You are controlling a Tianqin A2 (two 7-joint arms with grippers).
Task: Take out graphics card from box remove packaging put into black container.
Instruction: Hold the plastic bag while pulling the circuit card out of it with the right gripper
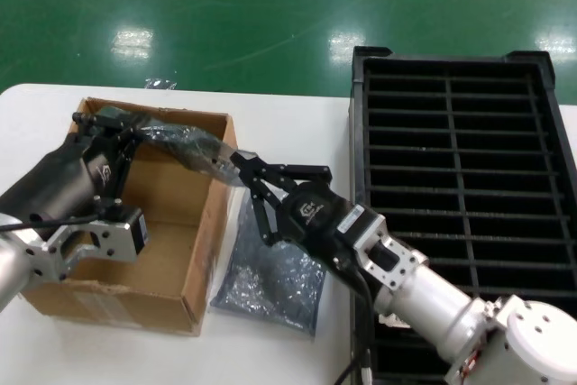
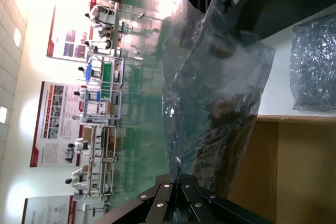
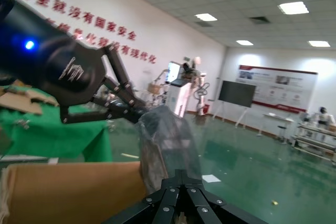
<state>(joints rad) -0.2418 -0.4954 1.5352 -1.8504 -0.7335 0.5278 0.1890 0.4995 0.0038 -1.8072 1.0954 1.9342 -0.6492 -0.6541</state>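
Observation:
A smoky-grey plastic bag (image 1: 185, 145) is stretched between my two grippers above the right wall of the brown cardboard box (image 1: 206, 232). My left gripper (image 1: 137, 135) is shut on one end of it, seen close in the left wrist view (image 2: 176, 180). My right gripper (image 1: 237, 163) is shut on the other end, seen close in the right wrist view (image 3: 181, 174). A dark card shape (image 2: 223, 140) shows through the bag (image 2: 210, 87). The black container (image 1: 359, 114) with slotted ribs stands to the right.
A second crinkly grey bag (image 1: 269, 281) lies flat on the white table between the box and the crate; it also shows in the left wrist view (image 2: 315, 66). The box floor (image 1: 158, 250) looks bare. Green floor lies beyond the table's far edge.

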